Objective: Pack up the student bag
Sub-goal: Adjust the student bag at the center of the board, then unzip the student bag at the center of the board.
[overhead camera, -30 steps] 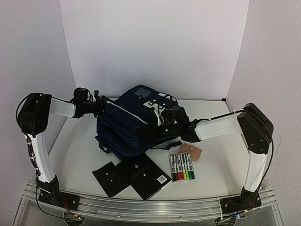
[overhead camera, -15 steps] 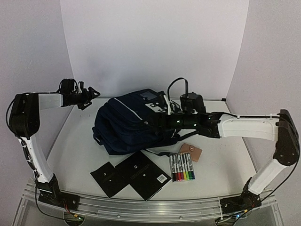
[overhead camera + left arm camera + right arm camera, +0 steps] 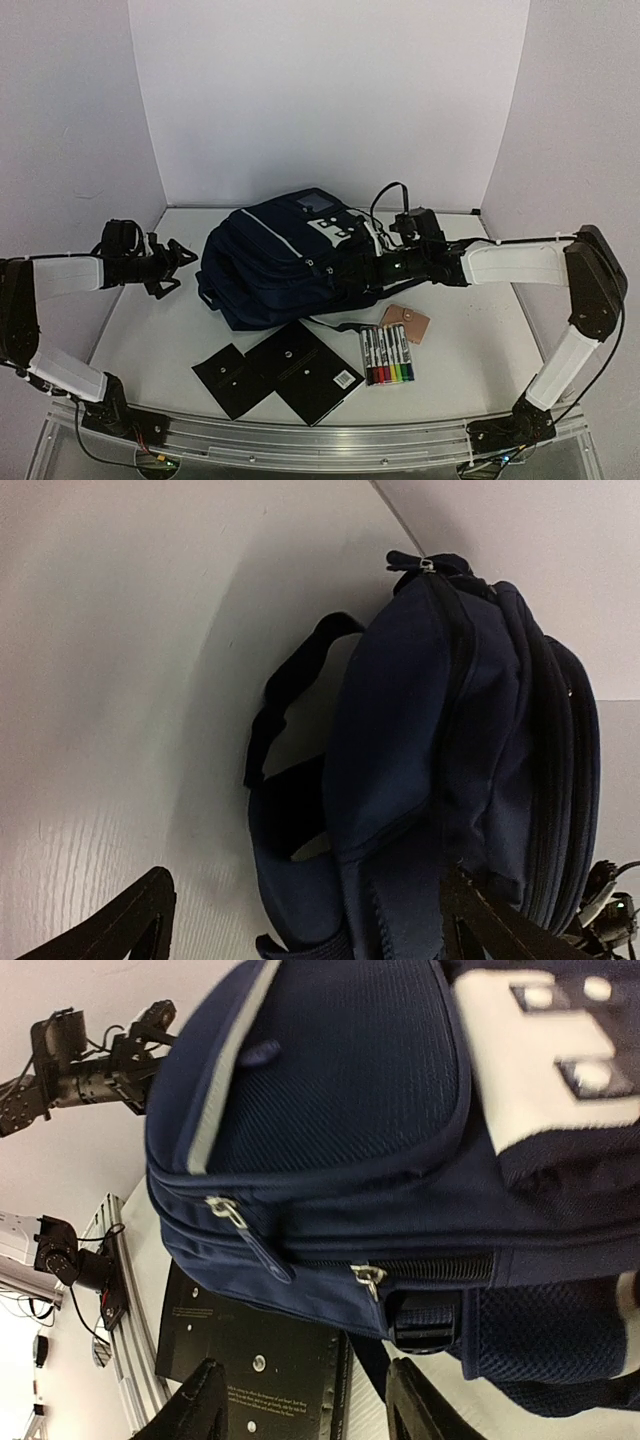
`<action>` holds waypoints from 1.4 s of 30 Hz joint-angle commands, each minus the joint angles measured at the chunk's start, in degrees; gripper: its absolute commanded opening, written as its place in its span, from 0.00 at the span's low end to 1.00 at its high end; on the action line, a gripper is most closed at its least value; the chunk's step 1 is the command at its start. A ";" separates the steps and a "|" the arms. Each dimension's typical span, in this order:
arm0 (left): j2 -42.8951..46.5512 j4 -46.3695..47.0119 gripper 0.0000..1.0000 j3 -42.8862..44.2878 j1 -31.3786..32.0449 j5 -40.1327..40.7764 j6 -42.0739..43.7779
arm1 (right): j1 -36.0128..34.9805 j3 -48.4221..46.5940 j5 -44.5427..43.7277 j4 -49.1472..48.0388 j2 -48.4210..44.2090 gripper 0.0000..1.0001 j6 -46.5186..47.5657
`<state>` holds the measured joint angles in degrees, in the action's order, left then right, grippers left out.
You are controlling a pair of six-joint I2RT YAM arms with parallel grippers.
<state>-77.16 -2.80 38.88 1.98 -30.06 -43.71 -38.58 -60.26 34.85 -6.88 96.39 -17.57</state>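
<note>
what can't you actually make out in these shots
- Inside of the student bag: its fabric hides it in every view.
- White graphic on the pocket: blurred in the right wrist view and cut off by the right edge.
- Print on the black notebook: too small in the top view.
- Labels on the markers: too small in the top view.
</note>
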 commanded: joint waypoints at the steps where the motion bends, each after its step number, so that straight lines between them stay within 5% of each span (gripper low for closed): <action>1: 6.11 6.82 0.91 -6.70 0.26 -4.21 -6.60 | -0.26 -2.84 2.65 -0.45 4.37 0.47 2.35; 21: -1.31 16.81 0.90 -8.06 2.96 -10.85 -6.82 | -0.27 -4.84 0.19 -9.38 10.04 0.37 -3.06; 26: -4.95 18.77 0.89 -5.88 5.85 -11.72 -6.27 | -0.27 -5.19 0.28 -10.25 10.76 0.28 -3.86; 29: -6.54 19.47 0.76 -5.14 7.03 -11.19 -6.17 | -0.27 -5.14 0.14 -10.65 10.73 0.20 -4.15; 35: -7.88 22.01 0.33 -4.71 8.68 -10.82 -6.56 | -0.40 -4.57 -0.89 -11.22 9.84 0.01 -4.62; 40: -8.39 25.54 0.03 -4.91 11.19 -10.19 -7.80 | -1.73 -2.38 -5.12 -11.19 6.10 0.00 -4.66; 42: -8.50 27.31 0.00 -5.04 11.90 -9.71 -8.88 | -3.00 -1.48 -7.71 -11.00 4.31 0.00 -4.78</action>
<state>-84.97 17.93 31.97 11.43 -39.25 -51.24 -39.30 -62.96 32.19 -15.42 106.15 -22.26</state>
